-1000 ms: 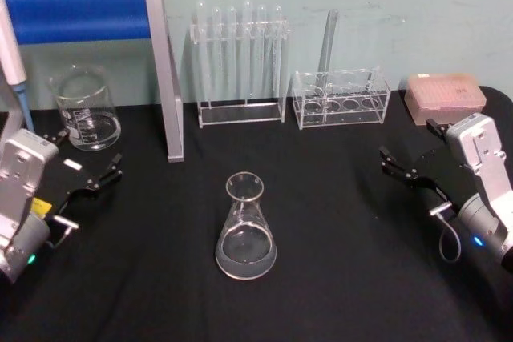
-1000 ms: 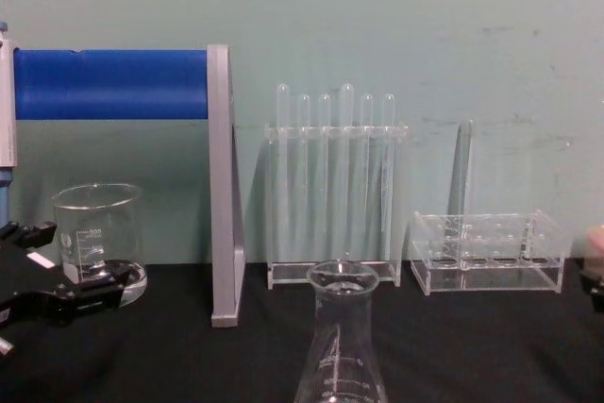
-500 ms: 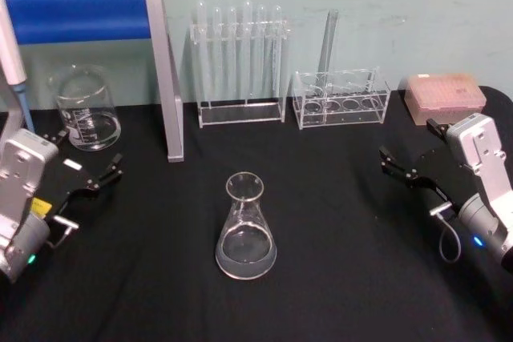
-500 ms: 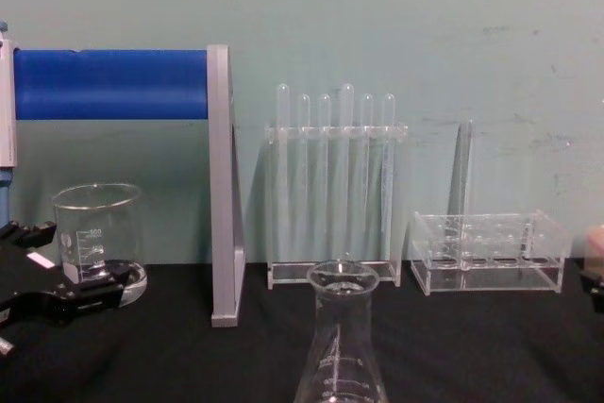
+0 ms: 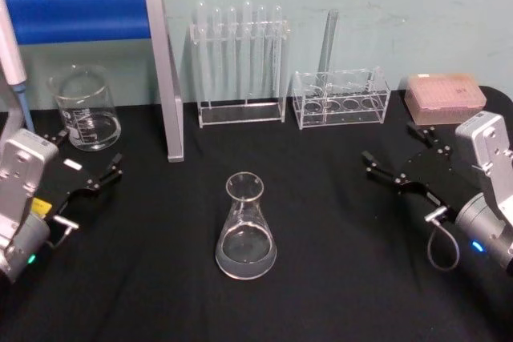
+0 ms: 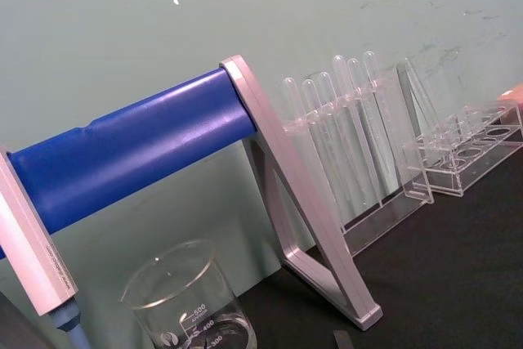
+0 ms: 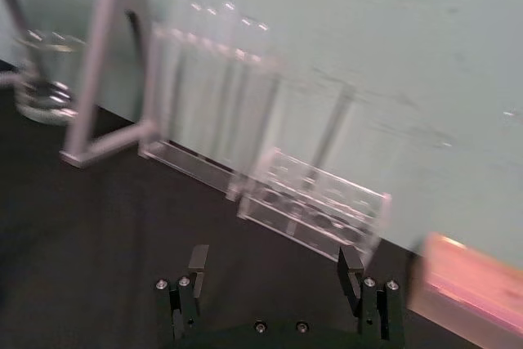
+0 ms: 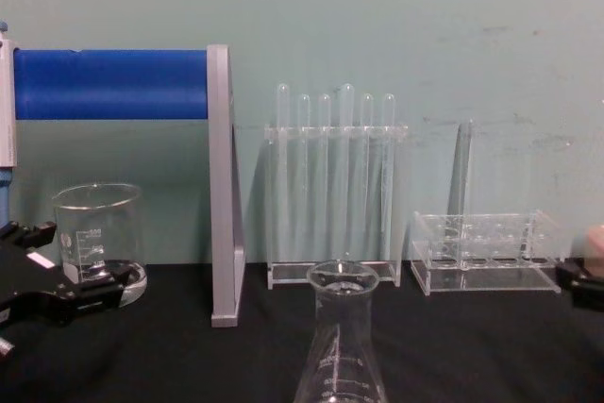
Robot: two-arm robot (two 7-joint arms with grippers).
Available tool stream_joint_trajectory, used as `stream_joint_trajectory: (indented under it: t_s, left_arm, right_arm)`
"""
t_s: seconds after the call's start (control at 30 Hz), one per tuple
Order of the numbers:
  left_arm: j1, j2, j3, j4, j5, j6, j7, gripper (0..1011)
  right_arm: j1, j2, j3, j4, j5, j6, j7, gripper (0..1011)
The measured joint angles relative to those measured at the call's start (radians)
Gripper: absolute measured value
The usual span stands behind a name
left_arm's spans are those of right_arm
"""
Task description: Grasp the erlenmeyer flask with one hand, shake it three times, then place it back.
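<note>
Both right gripper (image 7: 274,259) jaws stand wide, well apart from the erlenmeyer flask (image 5: 245,230)

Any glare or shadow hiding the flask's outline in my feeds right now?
Head view: even light, no hard shadows; the erlenmeyer flask shows plainly on the black table, soft highlights round its base. Chest view: its rim overlaps the clear test tube rack behind, pale on pale, so that edge is faint.
</note>
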Motion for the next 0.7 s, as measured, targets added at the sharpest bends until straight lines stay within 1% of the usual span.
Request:
stream_joint_trajectory:
  t_s: [0.17, 0.2, 0.23, 0.33, 0.43, 0.57, 0.7]
  left_arm:
    - [0.000, 0.000, 0.000, 0.000, 0.000, 0.000, 0.000, 1001]
    - [0.000, 0.000, 0.000, 0.000, 0.000, 0.000, 0.000, 1001]
    - [0.000, 0.000, 0.000, 0.000, 0.000, 0.000, 0.000, 1001]
    - [0.000, 0.000, 0.000, 0.000, 0.000, 0.000, 0.000, 1001]
    - [0.000, 0.000, 0.000, 0.000, 0.000, 0.000, 0.000, 1001]
    - [0.000, 0.000, 0.000, 0.000, 0.000, 0.000, 0.000, 1000]
    - [0.000, 0.000, 0.000, 0.000, 0.000, 0.000, 0.000, 1001]
  right_arm:
    - [-0.032, 0.003, 0.011, -0.057, 0.078, 0.002, 0.105, 1000]
    - [-0.032, 0.003, 0.011, -0.057, 0.078, 0.002, 0.105, 1000]
    - [-0.041, 0.001, 0.012, -0.072, 0.099, 0.006, 0.130, 1000]
    - [-0.051, -0.004, 0.014, -0.091, 0.128, 0.014, 0.161, 1000]
    - [-0.066, -0.017, 0.013, -0.116, 0.171, 0.032, 0.212, 1000]
    - [-0.075, -0.031, 0.008, -0.131, 0.207, 0.057, 0.257, 1000]
    - [-0.079, -0.040, -0.003, -0.139, 0.225, 0.083, 0.299, 1000]
